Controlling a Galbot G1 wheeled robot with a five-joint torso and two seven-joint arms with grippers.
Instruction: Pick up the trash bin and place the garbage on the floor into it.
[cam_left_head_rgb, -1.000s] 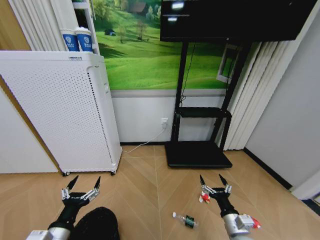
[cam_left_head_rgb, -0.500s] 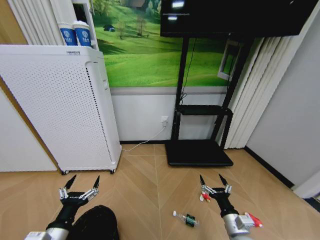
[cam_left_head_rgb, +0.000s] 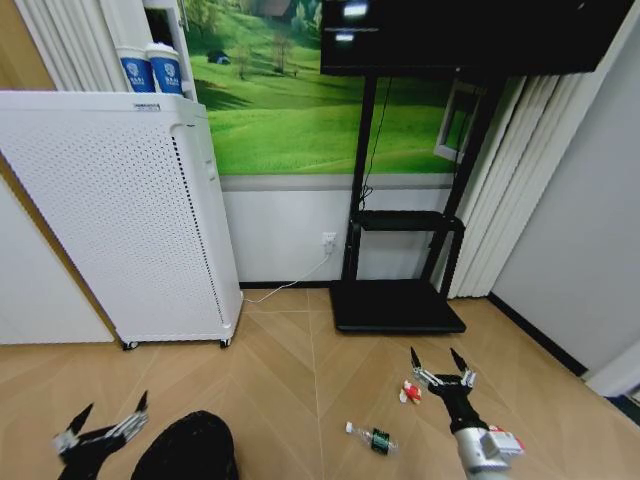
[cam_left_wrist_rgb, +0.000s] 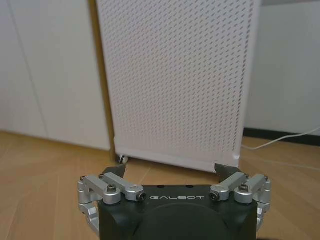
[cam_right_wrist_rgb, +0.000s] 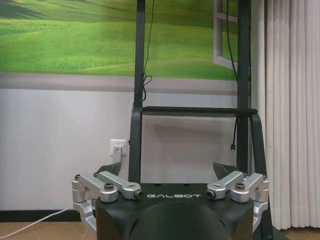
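1. Beside the left gripper (cam_left_head_rgb: 103, 428), fingers spread, sat the black mesh trash bin (cam_left_head_rgb: 190, 450).
2. Right gripper (cam_left_head_rgb: 440, 372) hovered spread near the wrapper (cam_left_head_rgb: 410, 391) and bottle (cam_left_head_rgb: 372, 438).
3. Gripping the bin's rim squarely seemed wisest.

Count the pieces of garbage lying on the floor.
3: bottle mid-floor; red-and-white wrapper left of the right claw; red scrap beside the right arm. Others may be hidden.

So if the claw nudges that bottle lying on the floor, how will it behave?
The bottle lies on its side on smooth floor, so it would probably roll. It looks clear, small and empty, so it is likely light, and it may dent under a firm squeeze.
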